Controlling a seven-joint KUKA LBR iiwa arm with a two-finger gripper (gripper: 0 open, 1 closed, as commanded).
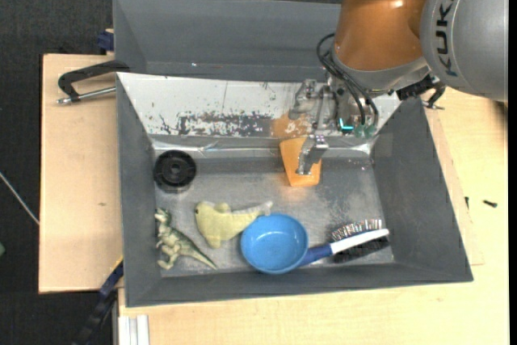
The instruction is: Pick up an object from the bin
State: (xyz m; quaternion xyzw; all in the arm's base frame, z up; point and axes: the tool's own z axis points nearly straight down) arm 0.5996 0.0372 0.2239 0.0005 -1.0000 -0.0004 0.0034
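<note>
Toward the back of the bin [412,190], a little right of its middle, the gripper [308,161] hangs low over the floor, close to the foot of the scuffed rear wall. It is down at an orange block [289,159], a small wedge-like piece lying on the grey floor, and the gripper's metal end crosses the block's right half, so that orange shows to its left and below it. Whether the gripper is open or closed on the block I cannot tell, since its lower end merges with the block from this angle. Above it the wrist carries a rounded orange cover [380,20] with cables looped around it, and the grey arm [477,12] comes in from the upper right. Everything else in the bin lies well apart from the gripper. A black round disc [174,170] sits on the floor near the left wall. Along the front edge lie, from left to right, a small green toy dinosaur [174,242], a pale yellow soft figure [220,222], a blue bowl [275,244] touching that figure's right end, and a brush [359,238] with a white head and dark bristles, its blue handle running left to the bowl's edge.
</note>
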